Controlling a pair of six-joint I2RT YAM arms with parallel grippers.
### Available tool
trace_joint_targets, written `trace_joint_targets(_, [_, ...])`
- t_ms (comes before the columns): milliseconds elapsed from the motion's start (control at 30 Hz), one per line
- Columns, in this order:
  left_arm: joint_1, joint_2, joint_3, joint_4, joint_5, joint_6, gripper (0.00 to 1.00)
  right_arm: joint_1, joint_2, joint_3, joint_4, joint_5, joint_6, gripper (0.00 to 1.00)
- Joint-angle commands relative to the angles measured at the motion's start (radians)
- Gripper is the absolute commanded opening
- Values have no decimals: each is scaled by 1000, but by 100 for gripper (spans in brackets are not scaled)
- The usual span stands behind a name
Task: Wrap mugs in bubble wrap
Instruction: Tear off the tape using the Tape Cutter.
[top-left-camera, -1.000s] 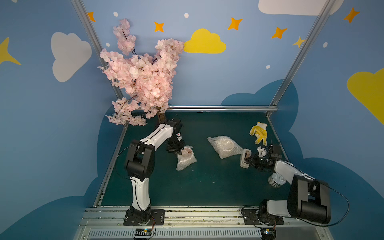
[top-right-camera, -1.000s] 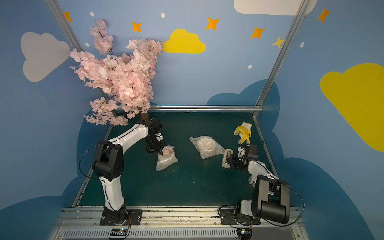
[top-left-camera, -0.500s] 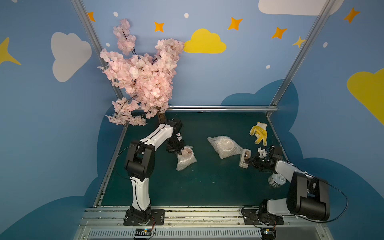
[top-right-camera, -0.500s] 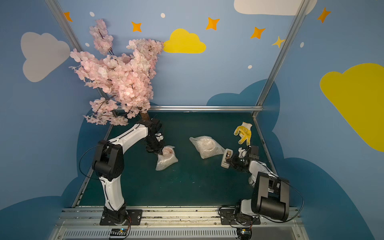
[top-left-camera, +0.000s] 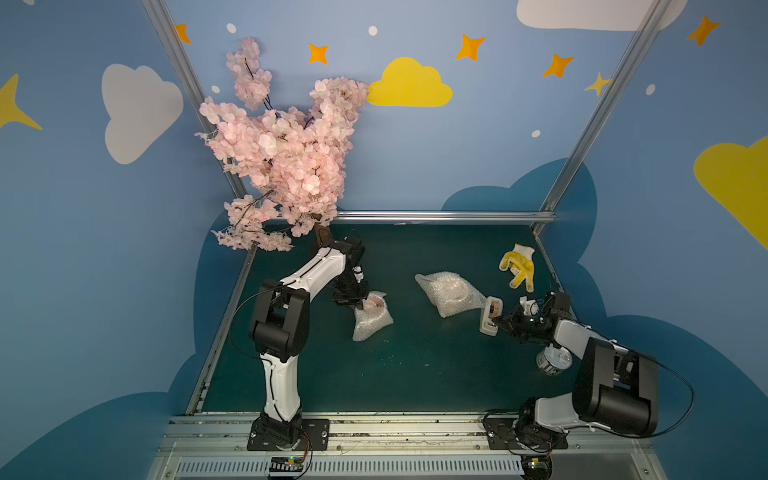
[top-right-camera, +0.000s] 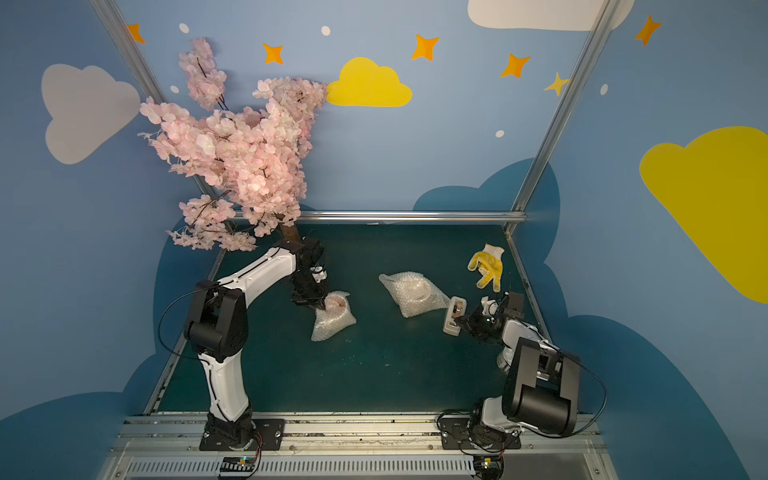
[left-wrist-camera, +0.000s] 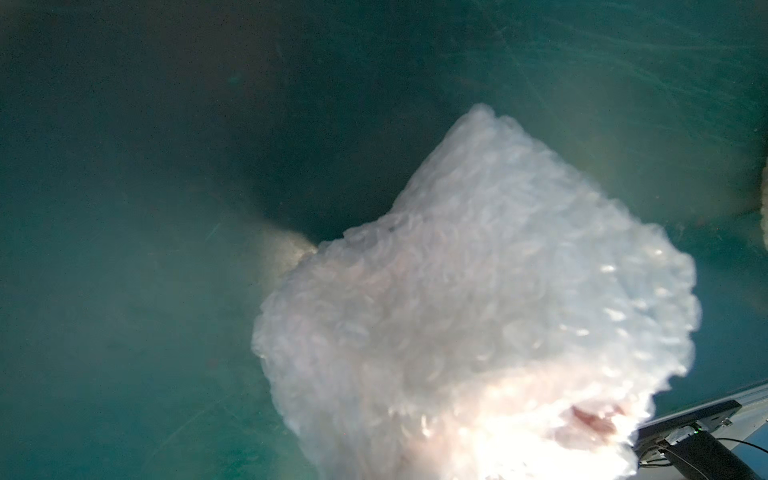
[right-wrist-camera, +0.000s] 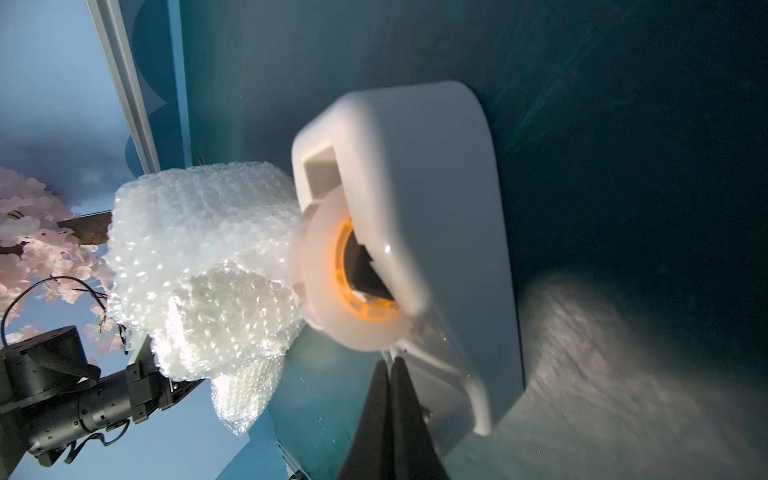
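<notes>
Top views: mug (top-left-camera: 372, 302) inside bubble wrap (top-left-camera: 371, 322)

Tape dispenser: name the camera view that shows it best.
The right wrist view: the tape dispenser fills the picture, showing its white shell and the tape roll with its orange core. Both top views show only a small white block beside the bubble-wrap bundle. The left wrist view misses it.

Bystanders on the green mat

A white tape dispenser (top-left-camera: 490, 316) sits at the right gripper's (top-left-camera: 497, 322) tips; a yellow-and-white glove (top-left-camera: 517, 266) lies beyond it, a metallic can (top-left-camera: 552, 361) in front of it, and a pink blossom tree (top-left-camera: 286, 162) rises beyond the left gripper (top-left-camera: 358, 306).
</notes>
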Motion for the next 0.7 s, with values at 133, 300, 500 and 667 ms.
trace_joint_targets(133, [-10, -17, 0, -36, 20, 10, 3, 3, 17, 13, 37, -72, -32, 0])
trace_joint_targets(300, [-11, -18, 0, -38, 20, 10, 3, 1, -1, 12, 123, -180, 30, 0])
trace_joint_targets(500, [-11, -26, -6, -36, 18, 10, 3, 0, -14, 42, 103, -179, 34, 0])
trace_joint_targets(667, [-11, -27, -11, -35, 19, 11, 3, -2, -67, 57, -17, -98, -31, 0])
